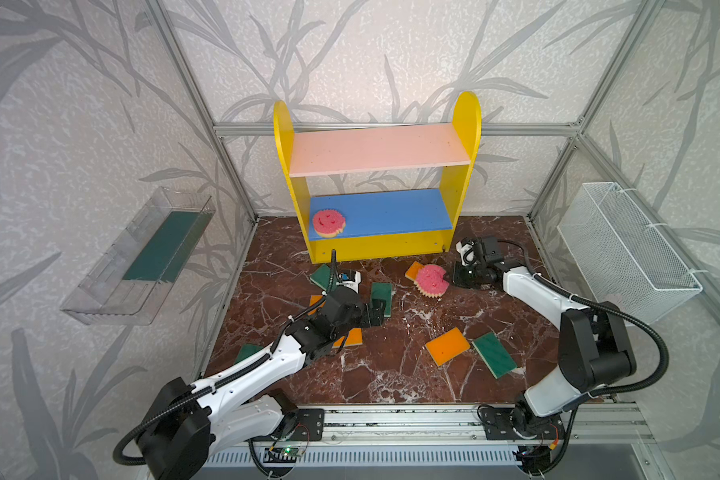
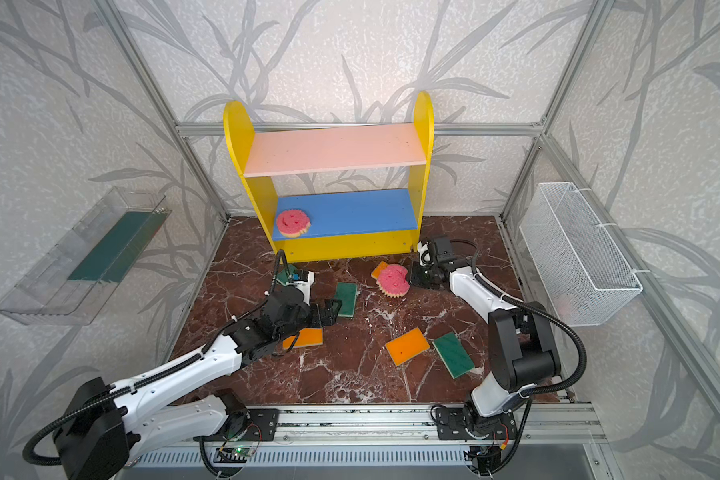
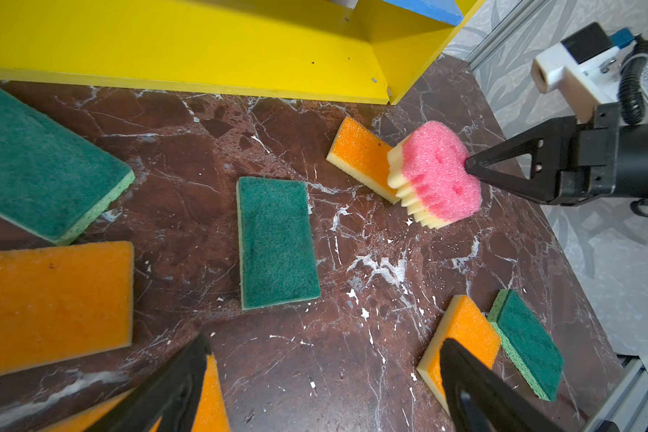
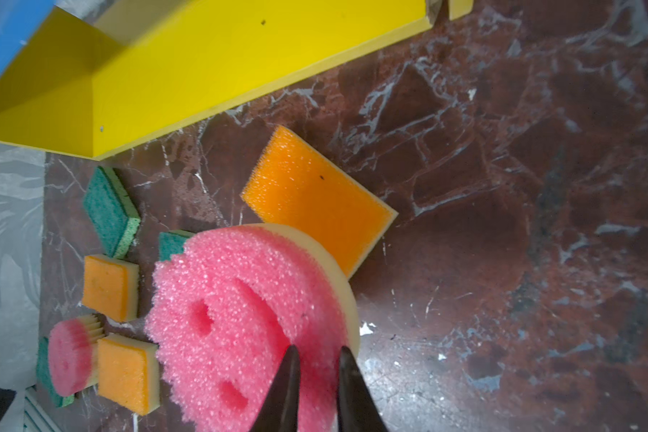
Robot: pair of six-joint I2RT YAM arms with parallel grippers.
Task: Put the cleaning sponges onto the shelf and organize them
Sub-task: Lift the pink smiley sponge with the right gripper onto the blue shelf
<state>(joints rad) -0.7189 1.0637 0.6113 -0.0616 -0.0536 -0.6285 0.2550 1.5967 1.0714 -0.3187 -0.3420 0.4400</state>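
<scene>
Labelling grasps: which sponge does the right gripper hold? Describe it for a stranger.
Find the yellow shelf; at its end nearer the wire basket is the right gripper. It pinches a round pink smiley sponge, tilted up beside an orange sponge; its neighbours are flat rectangles.

Red marble tabletop [image 1: 391, 374], yellow shelf [image 1: 375, 246], scattered sponges [image 1: 447, 345]

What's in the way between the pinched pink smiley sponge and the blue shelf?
Nothing visible. The right gripper holds the pink smiley sponge before the shelf; the blue board is bare apart from another smiley sponge at its left end.
</scene>
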